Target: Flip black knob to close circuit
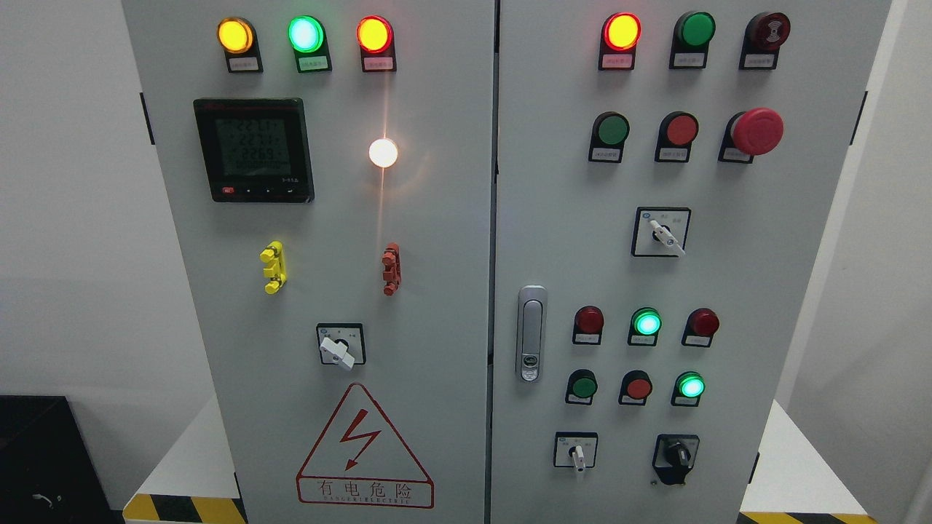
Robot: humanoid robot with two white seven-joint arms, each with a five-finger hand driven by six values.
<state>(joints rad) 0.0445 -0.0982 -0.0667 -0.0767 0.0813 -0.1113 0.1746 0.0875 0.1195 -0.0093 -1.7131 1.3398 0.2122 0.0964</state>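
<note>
Neither robot hand shows in the head view, so whether their fingers are wide, narrow or holding anything cannot be told.

The black knob [677, 455] sits at the lower right of the frame, on the right door of the grey electrical cabinet [437, 218], in a black housing with its grip pointing roughly straight up. Just left of it in the same bottom row is a white-handled selector switch [577, 453]; above them are two rows of buttons and lamps, among them a lit green lamp [689, 386] directly over the knob. A door latch [531, 333] stands near the middle seam.

By the look of it the task is at its start: the knob is untouched and no arm has reached in. The next move likely calls for bringing a hand to the lower right corner, pinching the narrow grip between fingertips and turning it to its other position, while keeping clear of the white switch and the buttons above.
</note>
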